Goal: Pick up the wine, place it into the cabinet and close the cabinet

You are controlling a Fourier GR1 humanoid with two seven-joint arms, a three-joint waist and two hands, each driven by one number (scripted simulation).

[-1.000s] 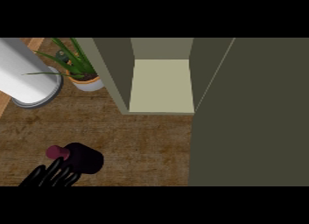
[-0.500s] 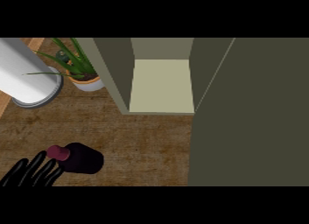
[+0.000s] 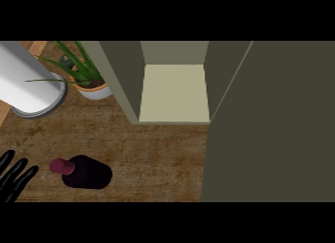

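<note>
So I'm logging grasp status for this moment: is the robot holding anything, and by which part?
Nothing is held. The left hand shows straight fingers beside the wine bottle, with a gap between them; the right hand is not in view.

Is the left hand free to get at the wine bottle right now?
Probably yes. The left hand is open at the view's lower left, right beside the wine bottle, apart from it, with only bare counter between them.

My bench (image 3: 149,147) looks like mottled brown wood, matt and faintly rough. The wine (image 3: 88,172) shows dark, dull glass under a maroon cap. The cabinet (image 3: 175,95) has flat, matt olive panels. The cylinder (image 3: 19,78) beside the plant pot (image 3: 94,90) looks smooth and pale, like brushed metal.
</note>
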